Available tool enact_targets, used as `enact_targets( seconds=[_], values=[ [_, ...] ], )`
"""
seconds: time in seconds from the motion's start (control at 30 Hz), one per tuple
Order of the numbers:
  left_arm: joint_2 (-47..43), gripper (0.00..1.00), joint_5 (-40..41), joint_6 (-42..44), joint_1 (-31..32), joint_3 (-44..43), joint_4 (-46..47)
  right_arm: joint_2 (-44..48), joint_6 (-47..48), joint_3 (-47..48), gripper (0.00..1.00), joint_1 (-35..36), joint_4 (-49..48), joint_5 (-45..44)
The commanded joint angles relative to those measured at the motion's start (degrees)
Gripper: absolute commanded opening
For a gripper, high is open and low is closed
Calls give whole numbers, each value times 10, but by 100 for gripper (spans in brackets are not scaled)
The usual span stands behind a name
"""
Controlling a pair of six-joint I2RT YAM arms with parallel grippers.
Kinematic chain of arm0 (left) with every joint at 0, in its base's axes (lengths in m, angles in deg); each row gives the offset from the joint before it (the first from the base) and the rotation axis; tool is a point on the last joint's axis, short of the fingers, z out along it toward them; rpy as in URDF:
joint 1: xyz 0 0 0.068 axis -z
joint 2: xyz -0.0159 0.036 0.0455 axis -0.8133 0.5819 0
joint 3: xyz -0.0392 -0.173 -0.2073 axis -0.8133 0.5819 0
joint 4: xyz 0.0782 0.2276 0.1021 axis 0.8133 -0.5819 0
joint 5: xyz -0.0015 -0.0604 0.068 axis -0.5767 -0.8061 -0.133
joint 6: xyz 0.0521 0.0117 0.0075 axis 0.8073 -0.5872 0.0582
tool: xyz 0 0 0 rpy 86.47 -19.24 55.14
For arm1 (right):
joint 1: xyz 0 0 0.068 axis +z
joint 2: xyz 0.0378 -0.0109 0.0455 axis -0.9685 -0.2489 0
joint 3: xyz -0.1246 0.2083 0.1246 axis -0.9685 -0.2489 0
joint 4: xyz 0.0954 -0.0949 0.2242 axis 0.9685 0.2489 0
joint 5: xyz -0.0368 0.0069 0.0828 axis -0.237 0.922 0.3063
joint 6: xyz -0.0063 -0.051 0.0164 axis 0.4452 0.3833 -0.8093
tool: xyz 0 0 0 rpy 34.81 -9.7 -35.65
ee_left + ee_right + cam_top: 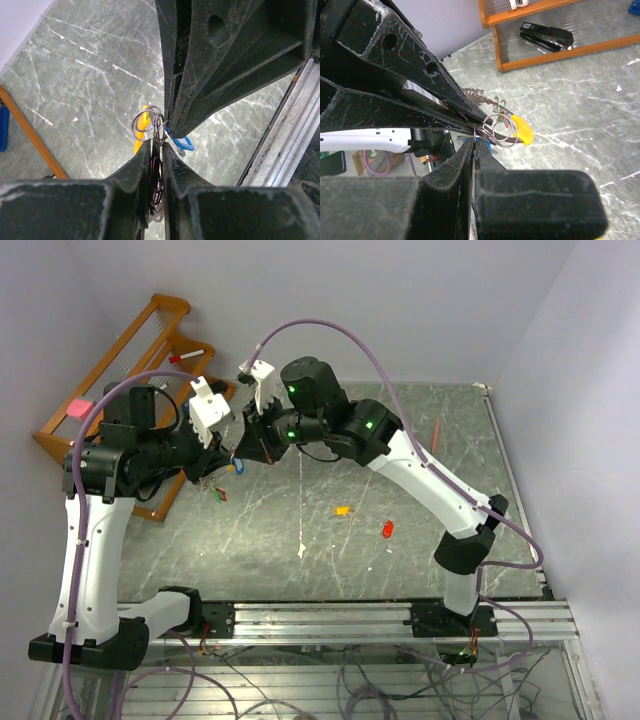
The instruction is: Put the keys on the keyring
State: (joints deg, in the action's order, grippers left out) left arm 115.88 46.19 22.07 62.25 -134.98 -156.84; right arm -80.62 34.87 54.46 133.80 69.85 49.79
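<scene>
Both grippers meet in the air over the table's back left. My left gripper [226, 454] [157, 150] is shut on the silvery wire loops of the keyring [147, 124] [500, 131], and its yellow banana-shaped piece [142, 126] [522, 129] hangs just beyond. My right gripper [262, 440] [476, 145] is shut on a blue key [183, 144] [238, 462], held against the ring's coils. A green and red key [220, 494] dangles below the ring. An orange-yellow key [342, 510] and a red key [387, 530] lie loose on the table.
A wooden rack [160, 340] stands at the back left behind the left arm, with a black stapler [547, 36] on its shelf. A thin orange pencil [436, 433] lies at the back right. A white scrap [302, 550] lies mid-table. A metal rail [400, 618] runs along the near edge.
</scene>
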Motion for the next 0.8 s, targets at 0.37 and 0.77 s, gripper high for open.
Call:
enact_targets(
  seconds=[0.37,0.77],
  values=[
    [-12,7,7,2,10,-21,1,-16,-13,35,0,0,23,-38],
    [-14,7,11,3,10,-29,4,-10,-18,25,0,-4,33,-48]
  ],
)
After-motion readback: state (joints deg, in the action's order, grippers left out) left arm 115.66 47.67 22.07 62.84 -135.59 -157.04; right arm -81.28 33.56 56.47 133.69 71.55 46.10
